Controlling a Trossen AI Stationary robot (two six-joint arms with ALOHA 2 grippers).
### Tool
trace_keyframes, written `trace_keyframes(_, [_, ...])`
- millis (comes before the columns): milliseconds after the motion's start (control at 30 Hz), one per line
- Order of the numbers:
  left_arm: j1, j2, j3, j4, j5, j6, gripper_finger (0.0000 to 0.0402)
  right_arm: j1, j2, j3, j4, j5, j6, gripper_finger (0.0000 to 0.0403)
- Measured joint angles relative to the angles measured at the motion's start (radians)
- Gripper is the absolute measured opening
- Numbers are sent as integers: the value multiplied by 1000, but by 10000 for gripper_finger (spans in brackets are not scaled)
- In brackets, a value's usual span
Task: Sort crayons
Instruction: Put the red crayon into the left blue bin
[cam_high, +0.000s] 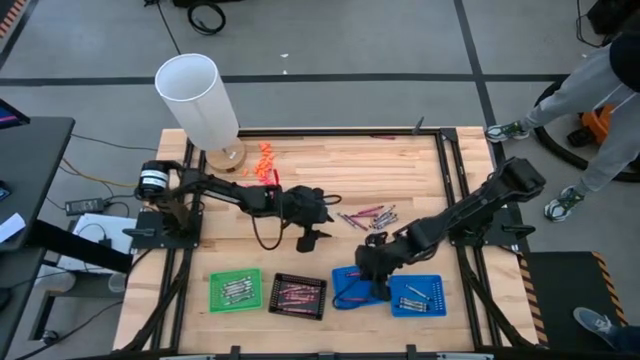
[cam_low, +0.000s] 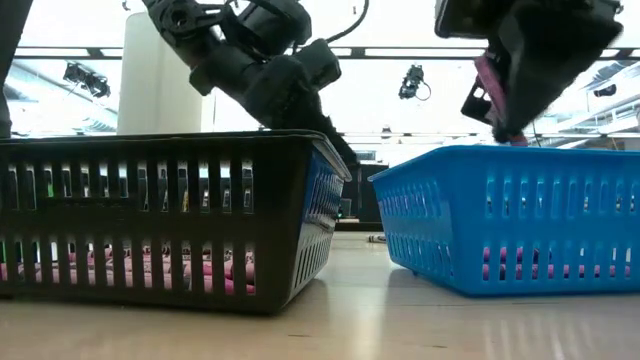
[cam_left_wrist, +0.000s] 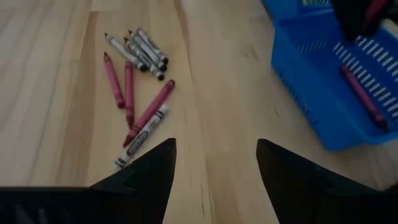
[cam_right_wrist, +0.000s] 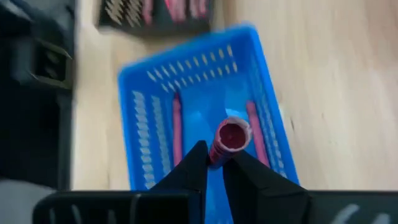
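Above the blue tray (cam_right_wrist: 155, 93), the right claw (cam_right_wrist: 214, 163) is clamped on a red crayon (cam_right_wrist: 229, 138); judged step: depositing. Next move calls for parting the fingers so it drops in. Left claw (cam_left_wrist: 214, 165) stands apart near the loose crayons (cam_left_wrist: 134, 81) on the counter (cam_left_wrist: 211, 74), ready to pick.

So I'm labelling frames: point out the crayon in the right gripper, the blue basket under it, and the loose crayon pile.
held crayon (cam_right_wrist: 231, 135), right wrist view, its round end.
blue basket (cam_right_wrist: 186, 50), right wrist view, far wall.
loose crayons (cam_left_wrist: 149, 112), left wrist view, a red one's middle.
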Motion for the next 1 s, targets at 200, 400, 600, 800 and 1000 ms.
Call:
trace_keyframes(200, [-2, -13, -2, -129, 0, -20, 235, 1, 100, 115, -189, -32, -34, 48])
trace_keyframes(400, [-8, -13, -2, -213, -1, -28, 235, 1, 164, 190, -285, -54, -65, 48])
trace_keyframes(600, [-11, -33, -2, -329, -13, -20, 235, 0, 203, 228, -364, -76, -89, 48])
trace_keyframes(800, [-11, -35, -2, -316, -14, -20, 235, 0, 204, 229, -397, -58, -89, 75])
trace_keyframes(1000, [-11, -35, -2, -281, -16, -19, 235, -11, 192, 228, -406, -61, -90, 109])
